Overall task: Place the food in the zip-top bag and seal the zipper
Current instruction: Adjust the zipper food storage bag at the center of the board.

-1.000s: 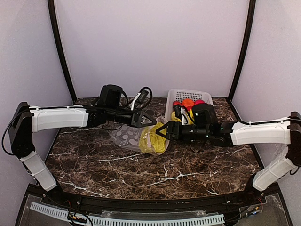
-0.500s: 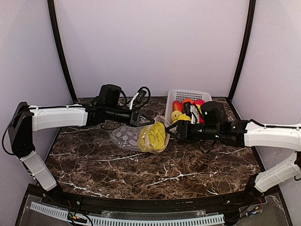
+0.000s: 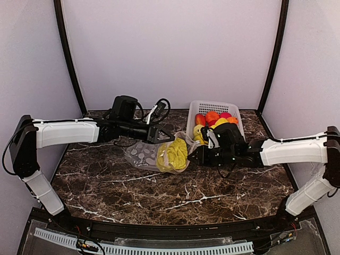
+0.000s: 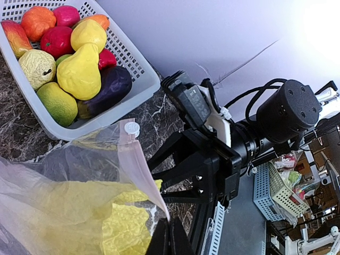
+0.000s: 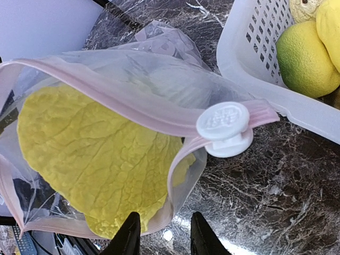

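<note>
Top external: I see the zip-top bag [image 3: 142,153] lying on the table [image 3: 159,191] between both arms, just beside the basket [image 3: 215,105], with yellow leafy food [image 3: 172,154] inside it.

Left wrist: my left gripper [image 4: 170,240] is pinched tight on the bag's mouth edge, below the zipper [image 4: 139,164].

Right wrist: my right gripper [image 5: 162,236] stands partly apart, the bag's lower lip beyond its fingertips [image 5: 129,235], not clamped.

My left wrist view cuts off most of the left gripper [image 4: 169,238] at the bottom and the zip-top bag [image 4: 58,212] at the left. Overhead, the right gripper [image 3: 193,155] is too dark to read.
</note>
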You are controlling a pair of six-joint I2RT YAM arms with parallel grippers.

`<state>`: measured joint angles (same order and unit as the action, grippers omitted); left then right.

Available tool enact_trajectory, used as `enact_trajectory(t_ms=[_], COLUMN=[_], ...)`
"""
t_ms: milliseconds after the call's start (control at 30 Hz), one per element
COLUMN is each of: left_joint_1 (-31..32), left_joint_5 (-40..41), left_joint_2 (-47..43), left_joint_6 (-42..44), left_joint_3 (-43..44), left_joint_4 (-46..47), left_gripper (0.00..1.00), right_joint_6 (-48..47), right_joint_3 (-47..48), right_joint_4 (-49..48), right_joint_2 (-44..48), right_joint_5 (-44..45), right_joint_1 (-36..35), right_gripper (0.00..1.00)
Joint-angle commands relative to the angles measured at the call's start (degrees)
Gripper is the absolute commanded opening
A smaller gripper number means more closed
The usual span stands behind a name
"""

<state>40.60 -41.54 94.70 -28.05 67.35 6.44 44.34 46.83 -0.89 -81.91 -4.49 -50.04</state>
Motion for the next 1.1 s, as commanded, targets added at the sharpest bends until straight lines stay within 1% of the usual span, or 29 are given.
enact_trajectory(t_ms=[0,367,433,533,633,700,767,833,867,900,967,1067], left_joint_1=[-0.48,-0.7,-0.8,-0.97,-2.22,-3.71,-4.82,-5.32,-5.38,-5.47,-5.51,-5.72], left_joint_5=[-0.3,-0.34,-0.35,-0.15,0.85,2.51,5.12,7.28,7.97,9.09,10.77,12.69], left_joint_2=[-2.54,-2.35,-2.28,-2.3,-3.02,-4.36,-5.97,-6.95,-7.24,-7.28,-7.62,-8.14], left_joint_6=[1.19,1.42,1.42,1.5,2.73,4.44,7.03,9.95,11.55,12.11,13.27,13.87], left_joint_3=[-0.03,0.02,0.05,0.17,1.57,3.87,7.26,13.3,14.9,17.61,20.36,22.23], left_joint_4=[-1.22,-1.34,-1.41,-1.78,-4.32,-7.77,-12.12,-16.96,-20.1,-21.35,-24.25,-26.82], left_gripper=[0.01,0.01,0.01,0.01,0.01,0.01,0.01,0.01,0.01,0.01,0.01,0.01], right_joint_6=[0.38,-0.56,-0.89,-1.61,-3.1,-5.37,-8.43,-11.45,-12.6,-13.69,-15.28,-16.74], right_joint_3=[1.08,1.64,1.91,3.01,6.1,9.43,13.78,18.34,20.42,22.33,25.0,26.43], right_joint_4=[-2.46,-4.89,-5.09,-5.17,-3.28,-0.8,2.13,5.44,6.6,7.55,8.8,9.63], right_joint_2=[-1.67,-4.96,-5.42,-5.51,-4.01,-1.69,0.41,1.87,2.37,2.75,3.33,3.86], right_joint_5=[1.42,-0.14,-0.4,-1.16,-2.53,-2.75,-2.69,-2.65,-2.7,-2.79,-2.81,-1.15], right_joint_1=[0.49,0.65,0.73,0.79,1.17,1.26,1.27,1.27,1.26,1.26,1.26,1.33], right_gripper=[0.28,0.17,0.13,0.0,0.0,0.0,0.0,0.0,0.0,0.0,0.0,0.0])
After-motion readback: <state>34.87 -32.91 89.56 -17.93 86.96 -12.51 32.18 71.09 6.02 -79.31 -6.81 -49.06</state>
